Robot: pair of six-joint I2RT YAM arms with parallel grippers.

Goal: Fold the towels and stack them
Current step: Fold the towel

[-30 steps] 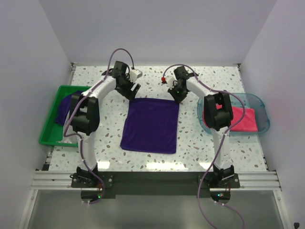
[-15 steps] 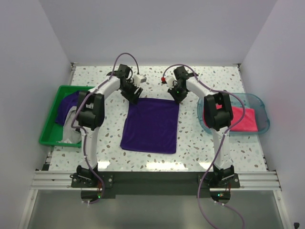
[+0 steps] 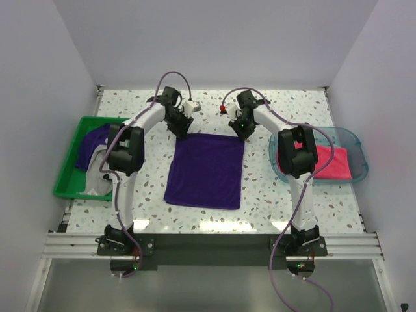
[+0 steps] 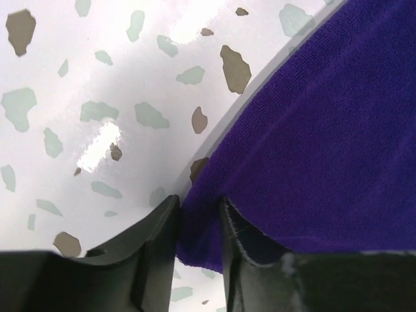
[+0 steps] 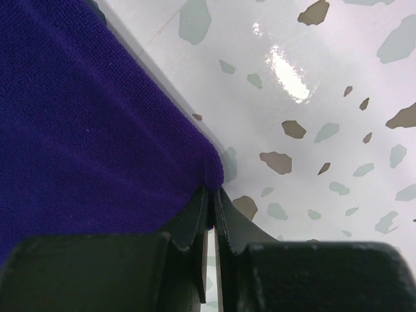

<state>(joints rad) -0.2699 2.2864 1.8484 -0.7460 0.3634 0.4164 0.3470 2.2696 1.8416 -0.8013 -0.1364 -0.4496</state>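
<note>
A dark purple towel (image 3: 207,170) lies flat in the middle of the table. My left gripper (image 3: 182,133) is at its far left corner. In the left wrist view the left gripper (image 4: 200,208) stands part open, with the corner of the purple towel (image 4: 325,130) bunched between its fingers (image 4: 156,240). My right gripper (image 3: 245,134) is at the far right corner. Seen from the right wrist, the right gripper (image 5: 212,195) is shut on the edge of the purple towel (image 5: 78,130). A hot pink towel (image 3: 335,162) lies in the teal tray.
The translucent teal tray (image 3: 351,136) sits at the right edge of the table. At the left, a green bin (image 3: 65,188) holds another purple towel (image 3: 91,146) and a pale towel (image 3: 97,185). White walls enclose three sides.
My left gripper has come in to the towel's far left corner and its jaws have narrowed around it. The right arm and the towel have not moved.
</note>
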